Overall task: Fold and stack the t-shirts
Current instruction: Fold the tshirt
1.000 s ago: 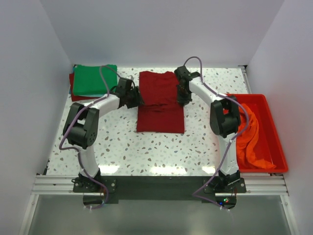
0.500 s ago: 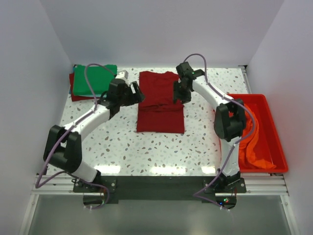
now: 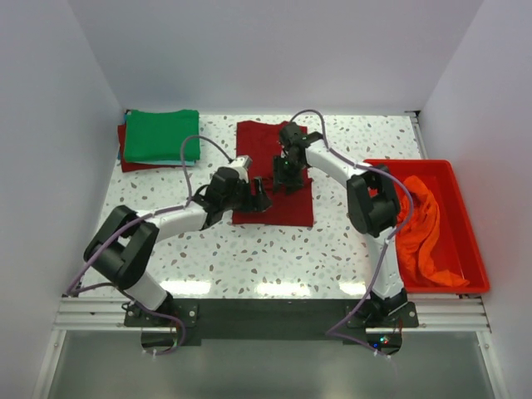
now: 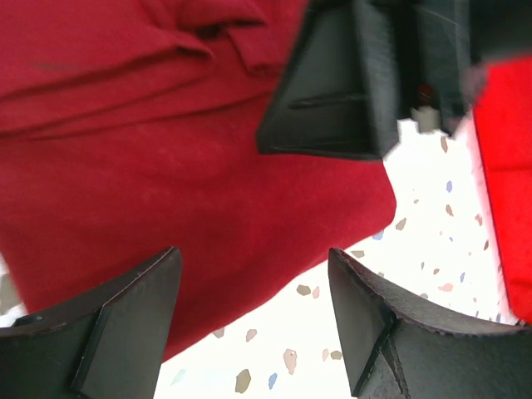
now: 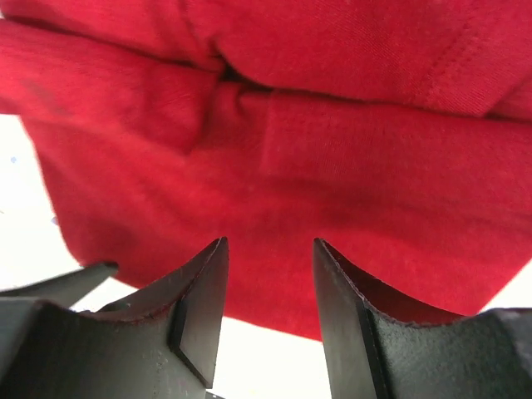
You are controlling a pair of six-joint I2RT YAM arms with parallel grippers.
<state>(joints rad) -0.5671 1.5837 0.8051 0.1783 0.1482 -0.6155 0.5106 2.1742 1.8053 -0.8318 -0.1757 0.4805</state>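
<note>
At right | red tub (image 3: 459, 208) | holds orange t-shirt (image 3: 420, 237), apparently crumpled

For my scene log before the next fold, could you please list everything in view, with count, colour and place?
centre t-shirt: one, dark red, partly folded, mid-table
green t-shirt: one, bright green, folded, far left corner, on top
lower t-shirt: one, dark red, under the green t-shirt
orange t-shirt: one, orange, crumpled in the tub
tub: one, bright red, right side
table: one, white, speckled
left gripper: one, black, open, over centre t-shirt's left side
right gripper: one, black, open, over centre t-shirt
</note>
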